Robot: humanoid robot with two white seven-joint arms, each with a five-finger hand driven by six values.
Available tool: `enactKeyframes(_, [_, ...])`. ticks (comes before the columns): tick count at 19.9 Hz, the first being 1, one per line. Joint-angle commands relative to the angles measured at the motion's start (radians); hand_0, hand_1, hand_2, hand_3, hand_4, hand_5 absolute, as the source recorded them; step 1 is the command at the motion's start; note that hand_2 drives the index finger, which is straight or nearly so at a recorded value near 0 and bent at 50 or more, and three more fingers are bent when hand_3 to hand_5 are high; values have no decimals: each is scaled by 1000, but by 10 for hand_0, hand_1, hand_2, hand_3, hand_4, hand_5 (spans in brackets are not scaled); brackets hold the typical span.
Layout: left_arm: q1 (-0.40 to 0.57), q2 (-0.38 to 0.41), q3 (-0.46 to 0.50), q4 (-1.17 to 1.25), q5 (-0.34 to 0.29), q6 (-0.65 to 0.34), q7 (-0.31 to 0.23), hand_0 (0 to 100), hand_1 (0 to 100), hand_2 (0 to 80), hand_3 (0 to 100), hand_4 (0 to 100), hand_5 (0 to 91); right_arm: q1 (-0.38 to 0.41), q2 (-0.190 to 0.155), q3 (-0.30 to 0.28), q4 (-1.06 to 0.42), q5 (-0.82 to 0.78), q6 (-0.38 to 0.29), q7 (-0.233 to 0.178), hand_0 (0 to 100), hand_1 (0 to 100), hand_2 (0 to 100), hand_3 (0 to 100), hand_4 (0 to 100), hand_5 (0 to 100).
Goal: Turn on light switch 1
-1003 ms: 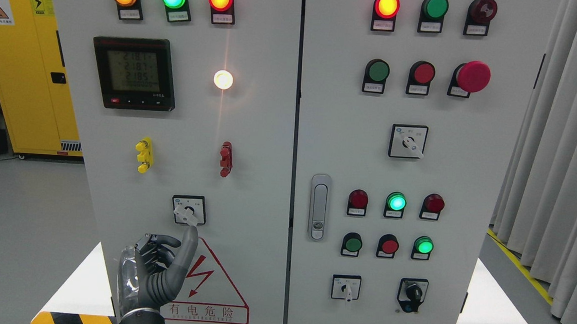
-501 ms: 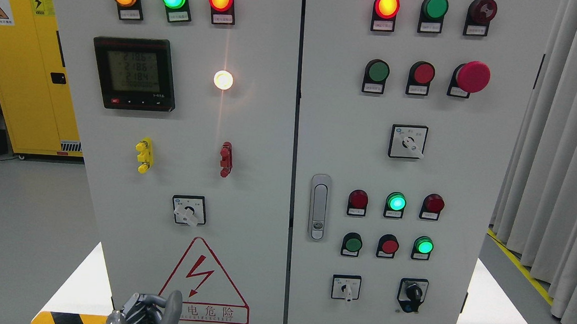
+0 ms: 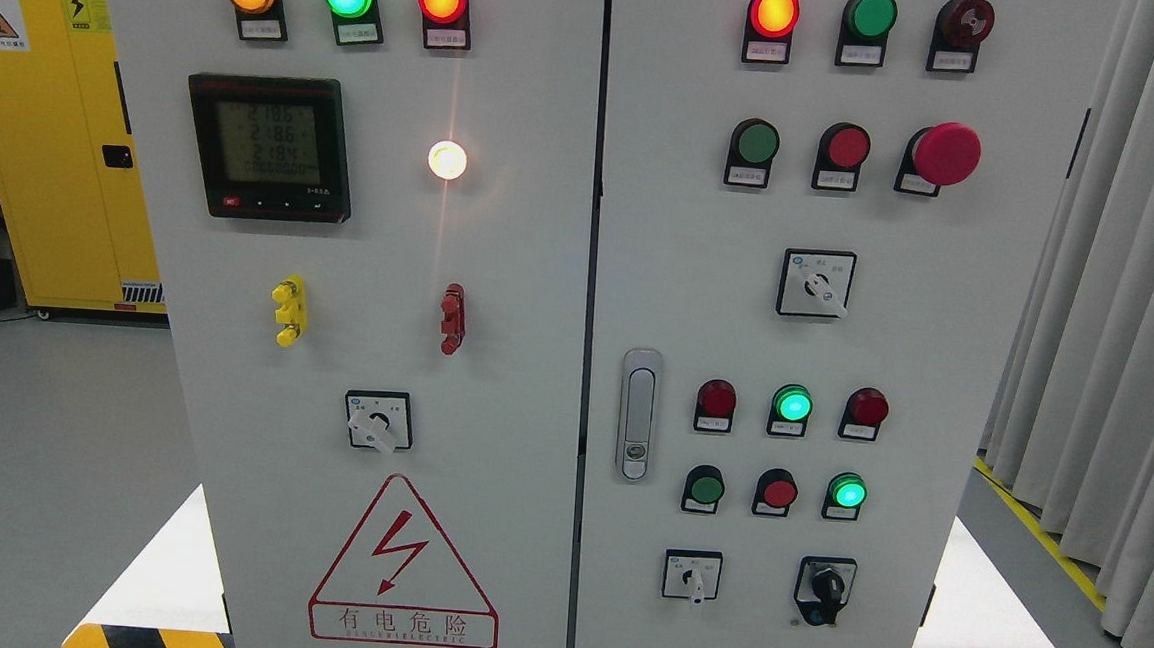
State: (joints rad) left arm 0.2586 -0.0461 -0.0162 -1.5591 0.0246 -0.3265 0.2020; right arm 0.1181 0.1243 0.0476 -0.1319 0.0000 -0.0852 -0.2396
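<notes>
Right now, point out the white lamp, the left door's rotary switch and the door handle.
white lamp (image 3: 447,160), head view, centre of the glowing lens.
rotary switch (image 3: 378,420), head view, hub of its white knob.
door handle (image 3: 639,413), head view, middle of the grey lever.

No part of the robot's body shows in the head view. Neither the left arm nor the right arm enters at the lower corners or along the bottom edge, and no wrist, palm or finger of either hand appears anywhere in the picture. The pose of both arms, and whether the fingers of either hand are spread or curled, cannot be told from this view.
</notes>
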Motion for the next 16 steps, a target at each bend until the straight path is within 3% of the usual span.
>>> enactKeyframes(1, [42, 20, 59, 736, 57, -71, -102, 8, 393, 432, 626, 745, 485, 0, 0, 0, 0, -29, 1, 0, 0, 500, 40, 0, 0, 0])
enactKeyframes(3, [31, 15, 61, 912, 57, -83, -194, 11, 390, 421, 617, 724, 458, 0, 0, 0, 0, -29, 1, 0, 0, 500, 40, 0, 0, 0])
enactKeyframes(4, [28, 12, 61, 980, 57, -79, -232, 22, 376, 264, 426, 531, 213, 0, 0, 0, 0, -29, 1, 0, 0, 500, 40, 0, 0, 0])
enactKeyframes(5, [27, 12, 61, 1032, 57, -75, -263, 23, 370, 252, 381, 472, 123, 0, 0, 0, 0, -29, 1, 0, 0, 500, 40, 0, 0, 0])
enactKeyframes(6, [19, 12, 59, 1106, 55, -74, -295, 36, 357, 146, 276, 369, 0, 0, 0, 0, 0, -29, 1, 0, 0, 500, 40, 0, 0, 0])
enactKeyframes(10, [10, 17, 56, 1280, 49, -43, -320, 91, 329, 0, 79, 199, 0, 0, 0, 0, 0, -29, 1, 0, 0, 500, 40, 0, 0, 0])
enactKeyframes(11, [10, 18, 56, 1301, 49, -20, -332, 95, 327, 0, 66, 193, 0, 0, 0, 0, 0, -29, 1, 0, 0, 500, 40, 0, 0, 0])
enactKeyframes(13, [10, 18, 55, 1324, 49, 30, -357, 111, 314, 0, 0, 68, 0, 0, 0, 0, 0, -29, 1, 0, 0, 500, 40, 0, 0, 0])
enactKeyframes(16, [8, 14, 53, 1340, 48, 95, -372, 120, 299, 0, 0, 0, 0, 0, 0, 0, 0, -29, 1, 0, 0, 500, 40, 0, 0, 0])
